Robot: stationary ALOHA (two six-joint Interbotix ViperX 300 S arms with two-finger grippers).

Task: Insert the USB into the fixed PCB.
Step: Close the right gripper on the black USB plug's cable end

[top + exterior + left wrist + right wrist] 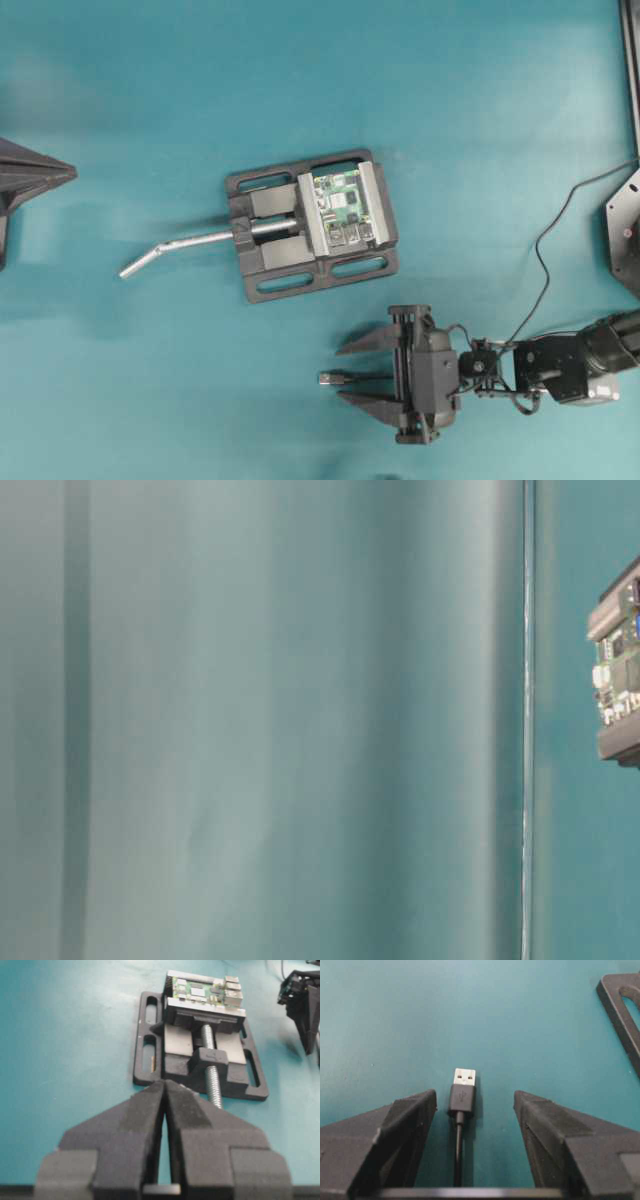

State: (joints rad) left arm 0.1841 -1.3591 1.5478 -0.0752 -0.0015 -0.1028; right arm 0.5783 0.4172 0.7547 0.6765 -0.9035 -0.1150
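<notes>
Nearest the right wrist camera, your right gripper point(475, 1105) had its jaws spread wide with the USB point(463, 1091) lying flat on the table point(395, 1020) between them, touching neither finger, metal tip pointing away from the wrist and sitting closer to the left finger in that view. You'd have done well to centre the plug between the fingers before closing and clamp on the dark housing, not the cable, so the tip stayed square for the port. The fixed PCB point(343, 210) sat clamped in the vise point(275, 245) up and to the left in the overhead view, near but clearly apart, and your left gripper point(165, 1091) was pressed together, empty, parked short of the vise.
</notes>
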